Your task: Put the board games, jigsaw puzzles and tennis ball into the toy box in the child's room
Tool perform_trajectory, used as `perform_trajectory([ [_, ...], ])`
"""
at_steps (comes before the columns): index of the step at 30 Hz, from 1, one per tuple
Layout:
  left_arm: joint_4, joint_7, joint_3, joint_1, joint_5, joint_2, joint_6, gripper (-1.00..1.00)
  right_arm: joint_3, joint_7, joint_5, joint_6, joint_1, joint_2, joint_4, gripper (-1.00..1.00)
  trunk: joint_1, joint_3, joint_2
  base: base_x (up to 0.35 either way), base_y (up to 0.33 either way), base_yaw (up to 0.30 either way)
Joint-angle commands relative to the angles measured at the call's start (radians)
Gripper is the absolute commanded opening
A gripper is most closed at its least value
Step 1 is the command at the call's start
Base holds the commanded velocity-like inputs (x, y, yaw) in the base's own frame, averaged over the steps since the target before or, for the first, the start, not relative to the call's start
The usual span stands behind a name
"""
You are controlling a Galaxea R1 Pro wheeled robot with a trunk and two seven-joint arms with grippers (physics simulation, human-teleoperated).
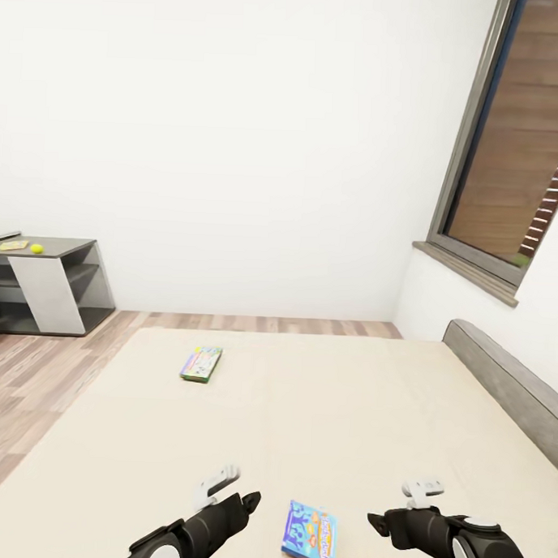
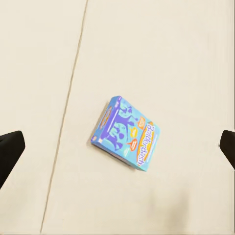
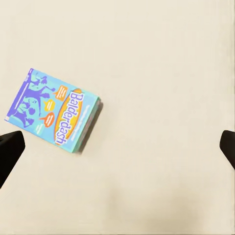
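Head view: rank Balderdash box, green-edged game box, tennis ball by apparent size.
1. Balderdash box, though it lies nearest the camera, so perspective inflates it.
2. Green-edged game box, farther up the bed.
3. Tennis ball, a speck on the distant side table.

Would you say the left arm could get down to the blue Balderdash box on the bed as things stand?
Probably yes. The blue Balderdash box lies flat on the bed, just beside the left gripper, whose jaws stand wide open, and nothing lies between them.
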Motion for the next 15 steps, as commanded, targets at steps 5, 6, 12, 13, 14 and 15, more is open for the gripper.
perform_trajectory([
  [5,-0.001,0.009,0.000,-0.001,0.010,0.000,0.001,1.00,-0.001,0.002,-0.001,0.004,-0.001,0.000,0.000,1.00,0.000,-0.001,-0.001,0.000,-0.151,0.000],
  [6,-0.001,0.009,0.000,-0.001,0.010,0.000,0.001,1.00,-0.001,0.003,-0.001,0.004,-0.001,-0.001,0.000,1.00,0.000,-0.001,-0.001,0.000,-0.089,0.000],
  [12,-0.001,0.008,0.001,-0.001,0.010,0.000,0.001,1.00,-0.001,0.003,0.000,0.003,0.000,-0.001,0.004,1.00,0.000,-0.001,-0.001,0.000,-0.055,0.000],
  [13,-0.001,0.008,0.001,-0.001,0.010,0.000,0.001,1.00,-0.001,0.004,0.000,0.003,-0.001,-0.002,0.005,1.00,0.000,-0.001,-0.001,0.000,-0.029,0.000],
  [14,-0.001,0.008,0.001,-0.001,0.010,0.000,0.001,1.00,-0.001,0.004,0.000,0.003,-0.001,-0.002,0.005,1.00,0.000,-0.001,-0.001,0.000,-0.029,0.000],
  [15,-0.001,0.008,0.001,-0.001,0.010,0.000,0.001,1.00,-0.001,0.004,0.001,0.002,-0.001,-0.002,0.006,1.00,0.000,-0.001,-0.001,0.000,-0.023,0.000],
])
